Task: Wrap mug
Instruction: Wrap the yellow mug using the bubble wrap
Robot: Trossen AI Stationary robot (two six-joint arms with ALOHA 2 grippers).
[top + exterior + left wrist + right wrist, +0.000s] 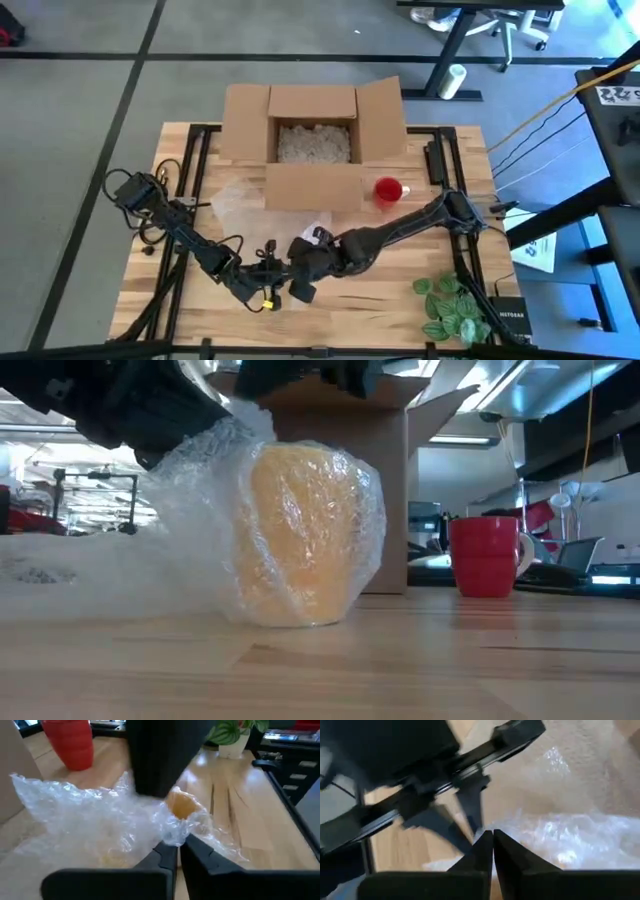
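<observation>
Yellow mug [300,540], upright on the surface [420,660], swathed in bubble wrap [90,815]. Left gripper [172,845] and right gripper [492,837] jaws each pinch wrap beside the mug.

Not much to read here, honestly. The only thing I can half make out is a small black box [509,317] at the table's [390,290] front right corner, just beside the plant [447,306], with white lettering that looks like "NETGEAR", though I wouldn't swear to it. There's a white sign [618,95] with dark marks on the black stand off the right side of the table, and a white sheet [541,251] with some print lower down on that side, but both are too small to read. The cardboard box [313,130] and red mug [486,555] show no markings.
</observation>
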